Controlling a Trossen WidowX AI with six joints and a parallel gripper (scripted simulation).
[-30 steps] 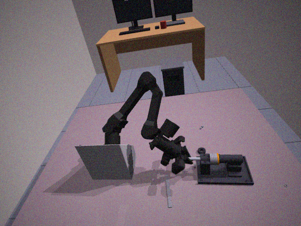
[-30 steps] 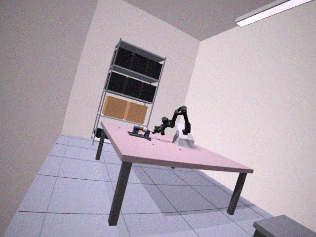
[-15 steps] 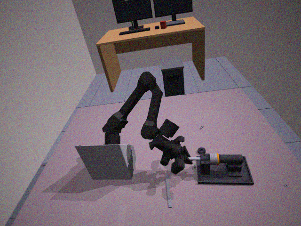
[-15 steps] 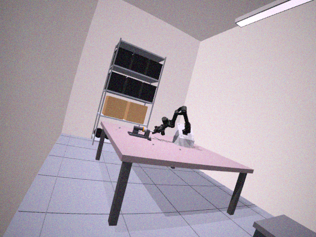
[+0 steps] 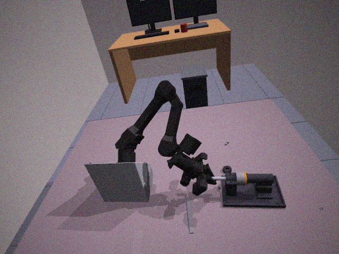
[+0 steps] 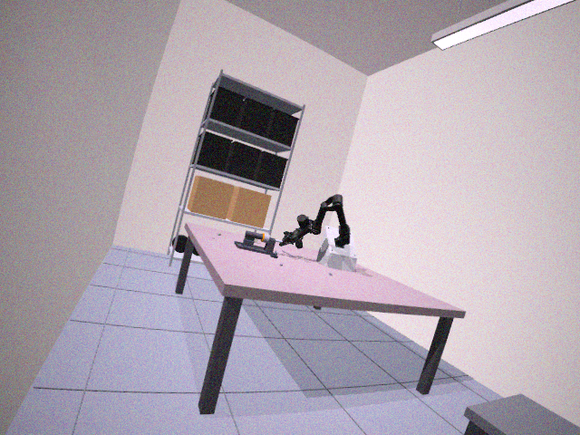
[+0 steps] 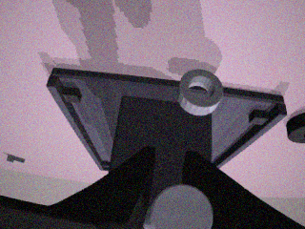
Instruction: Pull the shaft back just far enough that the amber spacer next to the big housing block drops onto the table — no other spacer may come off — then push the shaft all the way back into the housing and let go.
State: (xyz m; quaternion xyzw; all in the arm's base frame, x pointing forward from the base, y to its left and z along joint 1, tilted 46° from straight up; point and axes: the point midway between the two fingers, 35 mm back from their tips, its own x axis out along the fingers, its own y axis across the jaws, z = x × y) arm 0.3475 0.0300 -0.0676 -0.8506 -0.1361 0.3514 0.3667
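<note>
My gripper (image 5: 213, 179) (image 6: 281, 243) (image 7: 169, 158) is shut on the pale shaft (image 5: 220, 178), left of the fixture. A round grey face (image 7: 183, 210), apparently the shaft's end, shows between the fingers in the wrist view; the exact finger contact is hidden. The shaft enters the dark support block (image 5: 231, 180). Several pale grey spacers (image 5: 240, 178) sit side by side between this block and the big housing block (image 5: 260, 178) (image 6: 253, 236). The amber spacer (image 5: 246, 178) (image 6: 264, 236) is up in line with them, against the housing.
The fixture stands on a dark base plate (image 5: 254, 205) (image 7: 95, 114). A grey ring (image 7: 200, 93) shows at the plate's edge in the wrist view. A dark ring (image 5: 226, 169) (image 7: 297, 128) is beside the fixture. A thin grey strip (image 5: 189, 216) lies on the pink table (image 5: 246, 235).
</note>
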